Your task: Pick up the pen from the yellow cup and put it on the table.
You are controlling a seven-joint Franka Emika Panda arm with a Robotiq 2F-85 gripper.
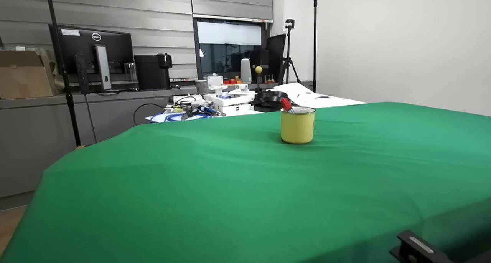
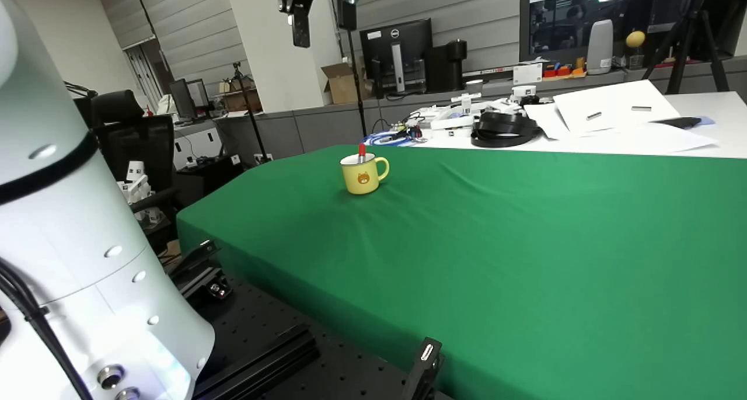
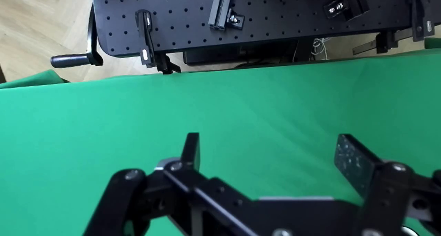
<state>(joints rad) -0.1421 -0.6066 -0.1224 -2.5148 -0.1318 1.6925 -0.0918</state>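
The pen stands in the yellow cup. Only its thick red upper end (image 1: 285, 104) (image 2: 362, 149) and a short pale part show above the rim; the rest is hidden inside. The yellow cup (image 1: 297, 128) (image 2: 360, 178) stands upright on the green-covered table (image 1: 215, 186) (image 2: 525, 242) (image 3: 113, 125), with a handle and a small bear face. In the wrist view, a small pale curved edge (image 3: 410, 231) at the bottom right may be its rim. My gripper (image 3: 268, 148) is open with nothing between its fingers. It hangs high above the table in an exterior view (image 2: 324, 23), apart from the cup.
A white desk with papers (image 2: 613, 108), a black coil (image 2: 505, 128) and white parts stands behind the table. The robot's black base plate (image 3: 193, 22) with black clamps (image 3: 146, 39) borders the table's near edge. Black stand poles (image 1: 315, 44) rise behind.
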